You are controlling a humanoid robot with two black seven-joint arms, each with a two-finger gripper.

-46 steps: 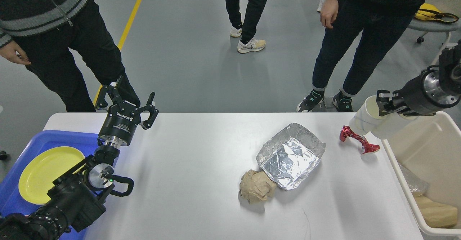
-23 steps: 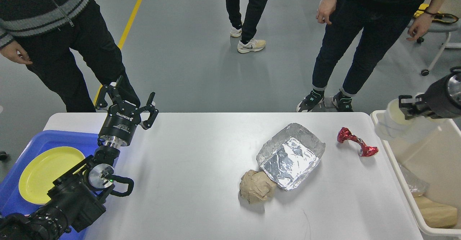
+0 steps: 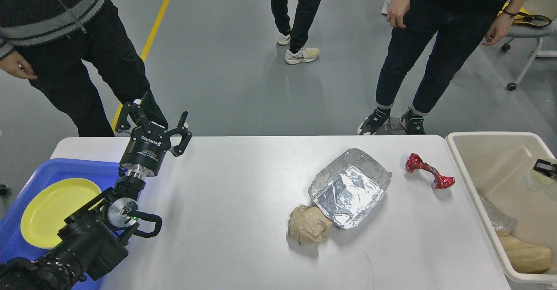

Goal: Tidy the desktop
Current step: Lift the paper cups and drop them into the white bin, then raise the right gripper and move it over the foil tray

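Left end effector [image 3: 153, 123] spread wide, empty; right end effector [image 3: 546, 166] unclear. Smooth matte desktop [image 3: 226, 211]: crinkled foil tray [image 3: 349, 188].

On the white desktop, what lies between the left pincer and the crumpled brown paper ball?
Nothing: in the head view, the desktop is bare between the open left pincer and the brown paper ball. The foil tray lies beyond the ball.

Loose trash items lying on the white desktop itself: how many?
3 on the white desktop: a crumpled brown paper ball touching a silver foil tray at centre-right, and a twisted red foil wrapper near the right edge.
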